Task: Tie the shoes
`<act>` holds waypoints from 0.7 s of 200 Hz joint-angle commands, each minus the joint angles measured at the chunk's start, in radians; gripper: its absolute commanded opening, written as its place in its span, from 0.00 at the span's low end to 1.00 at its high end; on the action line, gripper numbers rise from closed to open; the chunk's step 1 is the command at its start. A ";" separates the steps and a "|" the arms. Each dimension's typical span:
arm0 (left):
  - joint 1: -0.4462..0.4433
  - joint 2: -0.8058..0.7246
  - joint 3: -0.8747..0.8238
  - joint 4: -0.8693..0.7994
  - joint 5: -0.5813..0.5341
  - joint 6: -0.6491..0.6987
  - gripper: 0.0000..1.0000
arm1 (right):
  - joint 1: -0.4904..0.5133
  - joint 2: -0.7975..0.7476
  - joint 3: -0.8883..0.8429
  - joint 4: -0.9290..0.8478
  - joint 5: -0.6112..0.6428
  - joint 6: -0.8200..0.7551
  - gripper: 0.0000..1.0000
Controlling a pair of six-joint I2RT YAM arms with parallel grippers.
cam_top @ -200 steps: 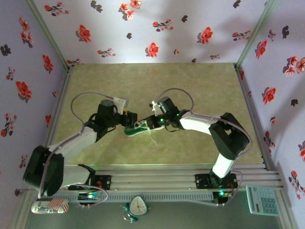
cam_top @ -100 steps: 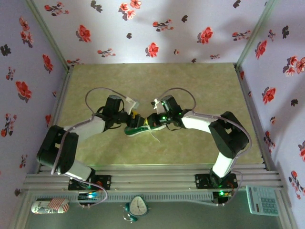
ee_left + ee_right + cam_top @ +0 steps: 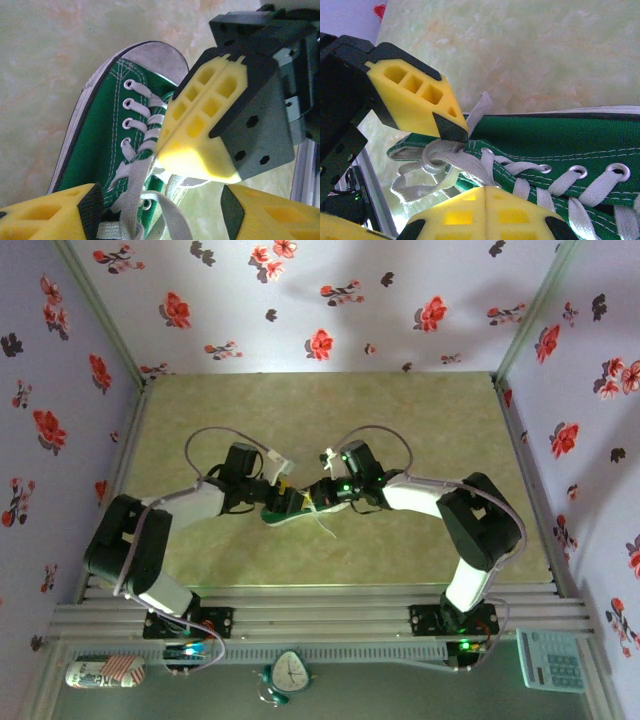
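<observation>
The dark green sneaker (image 3: 283, 511) stands upright mid-table, its white toe cap (image 3: 155, 55) pointing away in the left wrist view. Its white laces (image 3: 131, 192) are loose near the top eyelets. My left gripper (image 3: 281, 494) is open and straddles those laces (image 3: 162, 212); one of its fingertips (image 3: 451, 128) touches a lace loop (image 3: 436, 152). From the other side, my right gripper (image 3: 317, 496) is shut (image 3: 485, 189), with a lace strand running in under its tips. Its joined yellow fingers (image 3: 200, 125) hang over the shoe's tongue.
The green mat (image 3: 420, 420) is boxed in by floral walls (image 3: 330, 300) on three sides. A rail (image 3: 320, 605) runs along the near edge. In front of it lie a can (image 3: 100, 673), a small clock (image 3: 290, 672) and a calculator (image 3: 551, 660).
The left arm has folded in and carried its gripper right, onto the shoe's laces. The right gripper has stayed at the shoe, shifting only slightly.
</observation>
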 commanded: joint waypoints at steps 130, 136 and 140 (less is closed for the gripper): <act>-0.029 0.036 0.022 -0.051 -0.044 0.039 0.11 | -0.026 0.014 -0.006 0.032 -0.027 0.008 0.00; -0.032 0.033 0.020 -0.045 -0.046 0.032 0.09 | -0.026 0.011 -0.008 0.031 -0.026 0.009 0.00; -0.035 0.031 0.017 -0.041 -0.048 0.028 0.07 | -0.027 0.009 -0.008 0.031 -0.025 0.008 0.00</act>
